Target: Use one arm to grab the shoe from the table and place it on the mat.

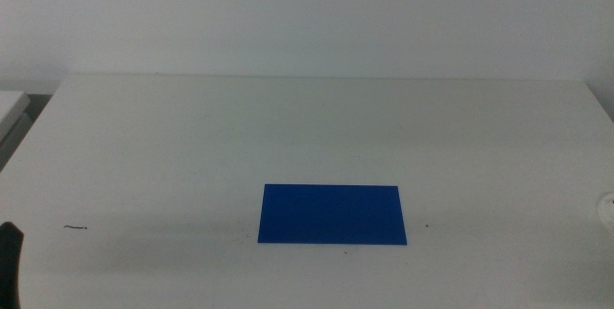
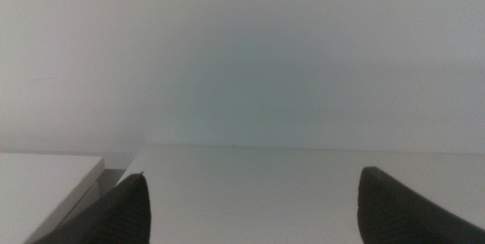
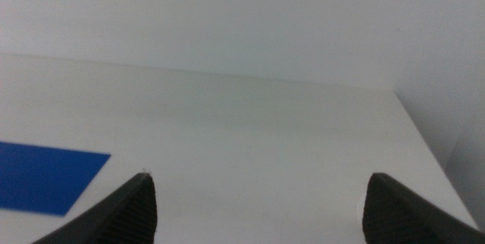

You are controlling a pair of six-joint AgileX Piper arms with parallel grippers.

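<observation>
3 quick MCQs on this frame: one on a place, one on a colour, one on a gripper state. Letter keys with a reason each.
1. Where on the table does the mat lie?
A. near the front edge, about centre
B. far left corner
C. against the back edge

2. What colour is the mat?
A. red
B. blue
C. green

3. How do the jaws of the left gripper and the right gripper stand?
A. both shut on a shoe
B. one open, one shut
C. both open, nothing between them

Key: 1 A, the middle view shows it low and central; 2 B, solid blue; 3 C, each wrist view shows bare table between the spread jaws.
</observation>
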